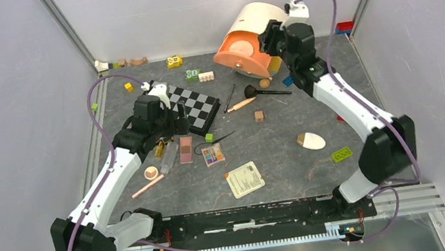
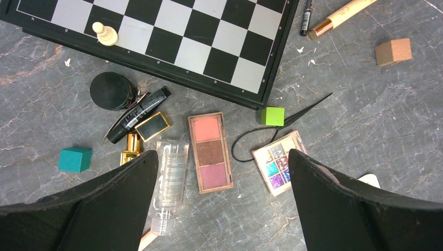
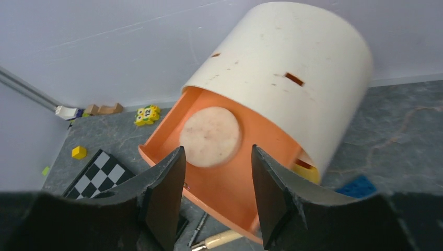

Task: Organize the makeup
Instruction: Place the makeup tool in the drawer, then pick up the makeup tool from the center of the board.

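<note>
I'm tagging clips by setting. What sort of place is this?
Probably a lab robot test cell, not a home: plain pale walls on metal framing box in a grey table, two robot arms are bolted at its near edge, and makeup lies scattered among toy bricks.

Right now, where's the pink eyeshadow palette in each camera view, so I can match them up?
Top external: the pink eyeshadow palette lies left of centre, just nearer than the chessboard.
Left wrist: middle of the picture, between the clear tube and the multicolour palette.
Right wrist: not in it.
Shared landmark: the chessboard, along the top in the left wrist view, lower left in the right wrist view.
</note>
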Tool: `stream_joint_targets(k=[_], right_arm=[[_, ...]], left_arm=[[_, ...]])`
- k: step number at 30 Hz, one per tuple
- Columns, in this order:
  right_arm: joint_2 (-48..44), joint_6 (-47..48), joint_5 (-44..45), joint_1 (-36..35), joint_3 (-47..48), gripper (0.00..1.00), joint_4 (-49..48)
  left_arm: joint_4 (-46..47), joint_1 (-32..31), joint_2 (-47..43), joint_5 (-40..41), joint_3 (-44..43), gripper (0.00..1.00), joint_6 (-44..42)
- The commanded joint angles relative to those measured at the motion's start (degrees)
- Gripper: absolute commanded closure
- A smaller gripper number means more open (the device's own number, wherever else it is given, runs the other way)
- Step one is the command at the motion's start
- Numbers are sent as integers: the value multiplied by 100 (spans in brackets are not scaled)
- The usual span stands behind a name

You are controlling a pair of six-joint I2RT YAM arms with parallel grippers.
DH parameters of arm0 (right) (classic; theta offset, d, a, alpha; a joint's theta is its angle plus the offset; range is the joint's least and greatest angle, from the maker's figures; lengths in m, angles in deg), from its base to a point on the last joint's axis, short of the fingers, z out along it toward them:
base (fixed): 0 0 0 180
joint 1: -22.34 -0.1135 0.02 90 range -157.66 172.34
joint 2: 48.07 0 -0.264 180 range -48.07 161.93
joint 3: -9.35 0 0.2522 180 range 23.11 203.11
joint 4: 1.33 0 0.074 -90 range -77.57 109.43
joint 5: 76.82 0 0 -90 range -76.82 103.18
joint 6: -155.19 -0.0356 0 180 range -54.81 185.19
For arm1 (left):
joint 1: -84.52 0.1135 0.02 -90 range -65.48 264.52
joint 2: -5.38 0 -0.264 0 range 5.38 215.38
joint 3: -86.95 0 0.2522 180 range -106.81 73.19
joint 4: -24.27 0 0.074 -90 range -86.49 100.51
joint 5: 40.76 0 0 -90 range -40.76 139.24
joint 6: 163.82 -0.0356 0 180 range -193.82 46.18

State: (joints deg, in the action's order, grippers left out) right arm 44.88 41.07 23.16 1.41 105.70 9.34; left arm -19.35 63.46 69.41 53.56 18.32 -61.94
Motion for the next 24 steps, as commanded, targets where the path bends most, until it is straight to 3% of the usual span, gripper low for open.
stream_joint_targets(k=[1, 5, 12, 19, 24], right_arm=[[-870, 213, 823, 131, -867, 43, -198], [-1422, -131, 931, 531, -1962, 41, -423], [-1578, -632, 192, 1201, -3411, 38, -900], [-432, -832, -1340, 1206, -3395, 28, -1868], [305, -1252, -1674, 1211, -3333, 28, -2730]], left_arm=[[156, 25, -104, -57, 20, 0, -153], [157, 25, -103, -85, 23, 0, -151], [159, 26, -93, -85, 20, 0, -142], [161, 24, -52, -107, 20, 0, -125], [157, 25, -49, -101, 20, 0, -132]])
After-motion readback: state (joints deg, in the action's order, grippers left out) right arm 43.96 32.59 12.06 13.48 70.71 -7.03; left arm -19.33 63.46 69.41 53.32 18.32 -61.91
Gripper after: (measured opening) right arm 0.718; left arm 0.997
